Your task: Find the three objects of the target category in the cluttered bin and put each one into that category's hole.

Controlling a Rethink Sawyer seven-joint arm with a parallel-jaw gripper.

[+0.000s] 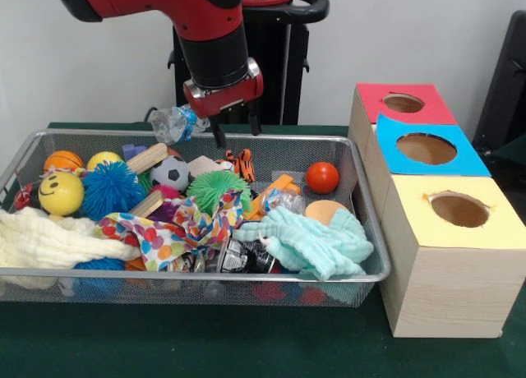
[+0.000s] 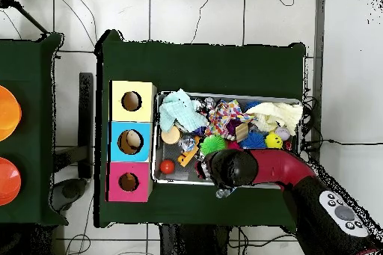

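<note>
My gripper (image 1: 237, 130) hangs over the far rim of the wire bin (image 1: 246, 274), its two dark fingers apart with nothing between them. Just left of the fingers in the front view, a crumpled clear plastic bottle (image 1: 175, 123) sits at the height of the rim; I cannot tell whether it touches a finger. In the overhead view the arm's head (image 2: 233, 168) covers the bin's edge, with a grey bit of the bottle (image 2: 223, 191) outside it. Beside the bin stand the red box (image 1: 374, 94), blue box (image 1: 460, 160) and yellow box (image 1: 427, 230), each with a round hole on top.
The bin holds a soccer ball (image 1: 170, 172), a red ball (image 1: 322, 177), a smiley ball (image 1: 61, 193), blue (image 1: 111, 189) and green (image 1: 215, 187) spiky balls, wooden blocks (image 1: 148, 158), a mint cloth (image 1: 308, 240), a cream cloth (image 1: 49, 240) and a patterned cloth (image 1: 177, 230).
</note>
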